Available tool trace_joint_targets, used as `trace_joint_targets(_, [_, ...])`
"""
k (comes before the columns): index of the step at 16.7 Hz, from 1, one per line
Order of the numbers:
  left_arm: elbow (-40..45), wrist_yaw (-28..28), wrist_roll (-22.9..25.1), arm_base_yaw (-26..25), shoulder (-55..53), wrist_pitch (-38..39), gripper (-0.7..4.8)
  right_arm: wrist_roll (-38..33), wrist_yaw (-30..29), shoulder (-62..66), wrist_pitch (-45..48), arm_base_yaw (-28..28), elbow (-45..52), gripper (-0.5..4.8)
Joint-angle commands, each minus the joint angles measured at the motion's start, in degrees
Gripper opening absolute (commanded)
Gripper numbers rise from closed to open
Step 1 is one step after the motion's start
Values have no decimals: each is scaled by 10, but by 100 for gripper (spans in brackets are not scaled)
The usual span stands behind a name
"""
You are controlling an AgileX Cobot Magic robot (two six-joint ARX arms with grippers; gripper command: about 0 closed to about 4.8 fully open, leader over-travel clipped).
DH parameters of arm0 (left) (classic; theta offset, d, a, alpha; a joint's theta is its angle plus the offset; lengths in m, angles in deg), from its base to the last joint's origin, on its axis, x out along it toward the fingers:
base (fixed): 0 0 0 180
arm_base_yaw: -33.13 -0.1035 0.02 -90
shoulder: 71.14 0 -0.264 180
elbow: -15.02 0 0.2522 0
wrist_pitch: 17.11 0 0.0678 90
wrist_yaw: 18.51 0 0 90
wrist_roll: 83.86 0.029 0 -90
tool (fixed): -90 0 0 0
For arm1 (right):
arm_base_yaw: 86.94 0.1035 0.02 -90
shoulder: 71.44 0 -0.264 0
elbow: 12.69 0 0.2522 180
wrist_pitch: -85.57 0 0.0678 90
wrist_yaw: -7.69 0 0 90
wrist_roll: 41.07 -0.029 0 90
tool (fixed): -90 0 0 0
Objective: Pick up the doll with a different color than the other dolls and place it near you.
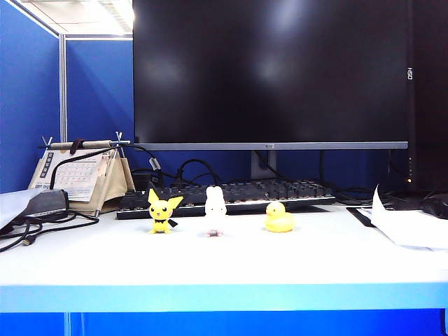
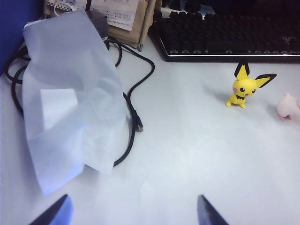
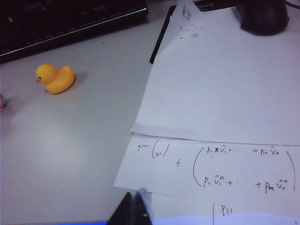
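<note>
The doll with a different color, a pale pink-white rabbit [image 1: 215,210], stands upright in the middle of a row on the white table [image 1: 224,269]. Only its edge [image 2: 288,106] shows in the right wrist view. To its left stands a yellow pointy-eared doll [image 1: 162,210] [image 2: 244,86], to its right a yellow duck [image 1: 278,218] [image 3: 55,78]. My left gripper [image 2: 133,199] is open over bare table, well short of the dolls. My right gripper [image 3: 134,193] is shut on nothing, at the edge of a written sheet, far from the duck. Neither gripper shows in the exterior view.
A black keyboard [image 1: 231,196] lies right behind the dolls under a large monitor [image 1: 269,70]. A desk calendar [image 1: 80,175], black cables [image 2: 133,101] and a translucent sheet [image 2: 70,103] fill the left. Written papers [image 3: 220,93] and a mouse [image 3: 262,16] lie on the right.
</note>
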Motion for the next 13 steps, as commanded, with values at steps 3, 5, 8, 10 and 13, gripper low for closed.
trace_joint_targets(3, [2, -3, -2, 1, 0, -3, 350, 1, 0, 0, 8, 0, 2, -5])
trace_joint_targets(5, [2, -3, -2, 1, 0, -3, 350, 1, 0, 0, 7, 0, 2, -5])
trace_joint_targets(8, [2, -4, -58, 1, 0, -8, 350, 1, 1, 0, 13, 0, 2, -5])
trace_joint_targets(10, [0, -34, -66, 1, 0, -41, 350, -2, -10, 0, 48, 0, 2, 9])
trace_joint_targets(13, [-21, -104, -65, 2, 0, -143, 350, -6, -79, 0, 163, 1, 2, 80])
